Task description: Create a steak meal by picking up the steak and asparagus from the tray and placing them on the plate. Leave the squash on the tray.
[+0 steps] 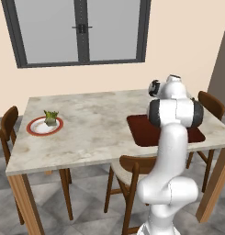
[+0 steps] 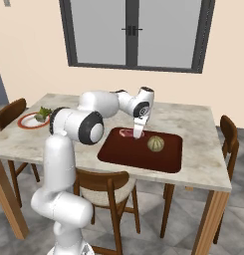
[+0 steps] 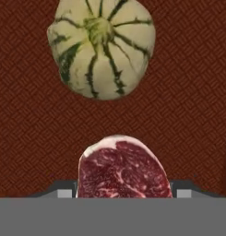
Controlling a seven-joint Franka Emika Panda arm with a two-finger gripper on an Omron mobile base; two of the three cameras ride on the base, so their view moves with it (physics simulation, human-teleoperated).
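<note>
Steak (image 3: 123, 168), a pinkish-red marbled raw slab, sits between the gripper's (image 3: 123, 193) fingers, apparently grasped; squash (image 3: 101, 46) at twelve o'clock. Next: lift toward the red-rimmed white plate (image 1: 44, 126), which holds green asparagus (image 1: 51, 118).

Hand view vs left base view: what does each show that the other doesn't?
Hand view alone: the steak between the pincer tips, and the striped squash apart from it, both lying on the tray. Left base view alone: the plate with the asparagus on it, the table, chairs and window. Both: the red-brown tray, which the arm partly covers in the left base view.
</note>
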